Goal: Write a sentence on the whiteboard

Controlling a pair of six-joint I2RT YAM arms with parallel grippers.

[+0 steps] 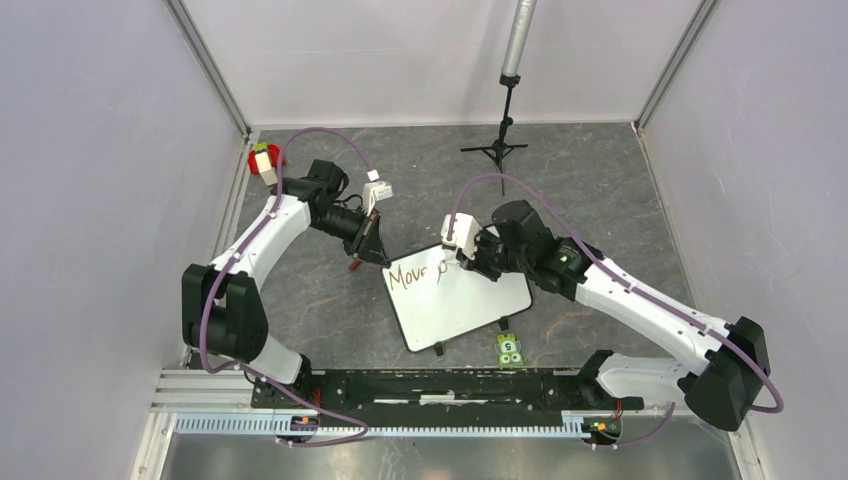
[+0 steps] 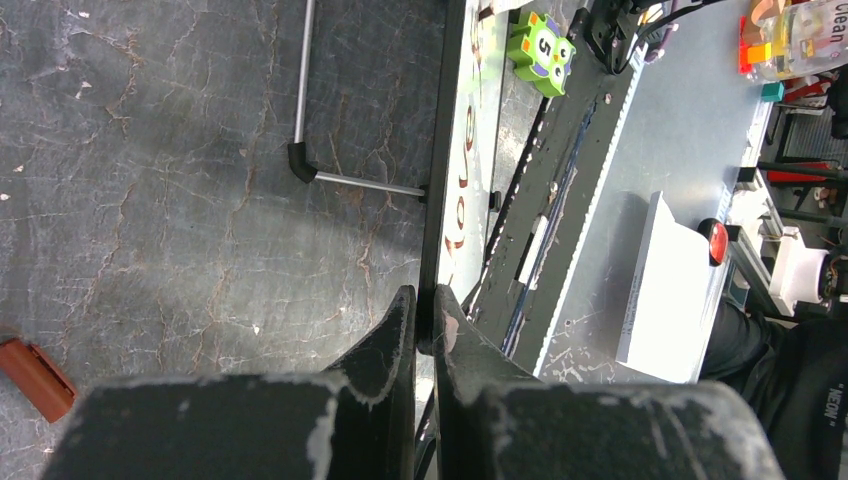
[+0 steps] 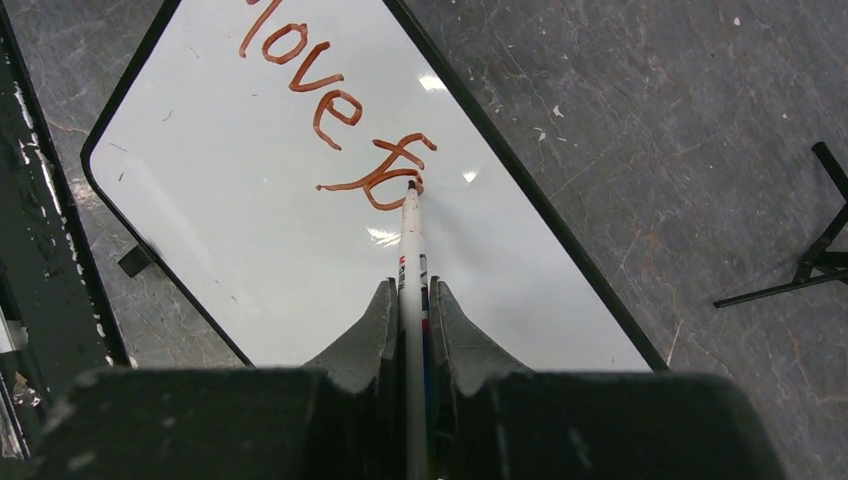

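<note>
Centrally on the grey desk point(image 1: 330, 300), the black-rimmed whiteboard point(image 1: 465, 305) sits skewed, left tool point(image 2: 425, 320) pinching its far-left rim, right tool point(image 3: 410, 295) pinching a white marker point(image 3: 411, 235), tip touching the sentence point(image 3: 330, 110), reddish "Move" plus further strokes.

Your table point(image 1: 620, 200) is a dark grey, cracked-looking surface. On it the whiteboard point(image 1: 465, 305) stands on short legs, with a green numbered block point(image 1: 509, 349) near its front corner and a black tripod point(image 1: 497, 150) towards the far edge. A small reddish-brown piece point(image 2: 35, 377) lies left of the board, perhaps a pen cap.
</note>
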